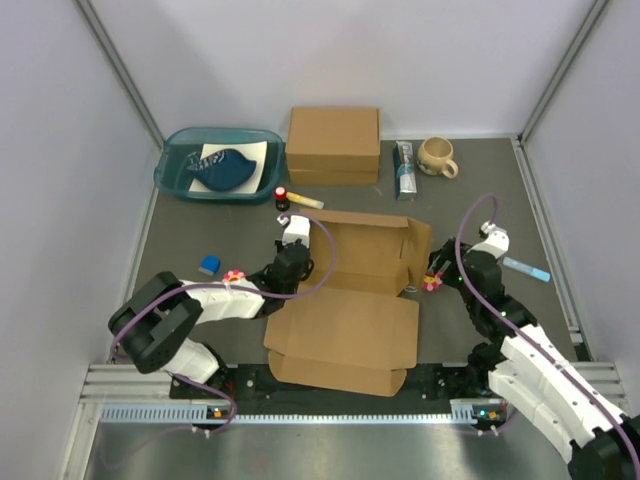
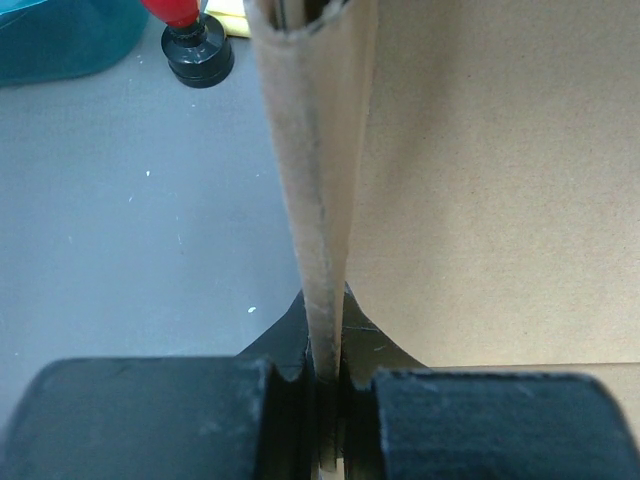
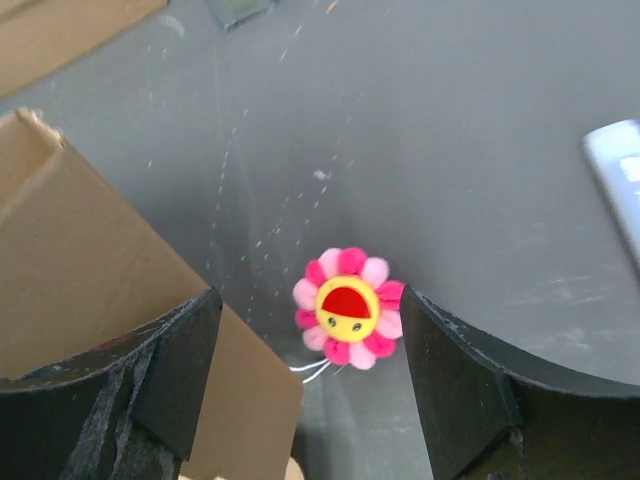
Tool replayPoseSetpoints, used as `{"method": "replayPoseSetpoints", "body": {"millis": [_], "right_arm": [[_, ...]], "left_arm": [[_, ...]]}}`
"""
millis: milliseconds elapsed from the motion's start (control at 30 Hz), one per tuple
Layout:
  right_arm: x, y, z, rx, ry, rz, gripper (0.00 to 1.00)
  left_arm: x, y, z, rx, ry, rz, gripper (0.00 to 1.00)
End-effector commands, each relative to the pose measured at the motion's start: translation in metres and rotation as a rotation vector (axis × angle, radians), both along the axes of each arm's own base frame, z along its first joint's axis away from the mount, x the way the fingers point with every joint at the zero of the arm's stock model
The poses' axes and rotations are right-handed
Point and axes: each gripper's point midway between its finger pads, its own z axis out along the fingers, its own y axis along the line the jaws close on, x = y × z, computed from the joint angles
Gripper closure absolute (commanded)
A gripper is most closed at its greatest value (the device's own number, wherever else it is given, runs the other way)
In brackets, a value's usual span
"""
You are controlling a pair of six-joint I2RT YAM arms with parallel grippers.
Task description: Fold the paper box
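A: What's on the left?
B: The left gripper (image 2: 326, 385) is clamped tight on the upright left wall of the paper box (image 1: 345, 322).
A: Where's the box?
B: Mid-worktop, its flat panel reaching the near edge.
A: And the right?
B: The right gripper (image 3: 310, 345) gapes wide beside the box's right wall, holding nothing, with a pink flower (image 3: 347, 308) on the worktop below its fingers.

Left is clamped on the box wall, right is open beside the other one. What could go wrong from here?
The left gripper pinches the paper box wall near its edge, so the wall could slip out or crease crooked. The right gripper stands open with cardboard beside, not between, its jaws; closing now might miss it.
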Motion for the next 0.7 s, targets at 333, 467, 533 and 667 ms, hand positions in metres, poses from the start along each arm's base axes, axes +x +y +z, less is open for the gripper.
{"method": "replayPoseSetpoints", "body": {"millis": [333, 467, 533, 667], "right_arm": [[0.018, 0.084, 0.010, 0.126, -0.100, 0.420, 0.23], [0.019, 0.093, 0.022, 0.139, -0.149, 0.475, 0.19], [0.017, 0.099, 0.029, 0.142, -0.176, 0.512, 0.18], [0.012, 0.101, 0.037, 0.141, -0.198, 0.540, 0.17]], "left_arm": [[0.002, 0.003, 0.008, 0.015, -0.029, -0.011, 1.00], [0.002, 0.002, 0.010, 0.017, -0.033, -0.015, 1.00], [0.002, 0.003, 0.011, 0.018, -0.035, -0.014, 1.00], [0.004, 0.003, 0.013, 0.024, -0.034, -0.011, 1.00]]}}
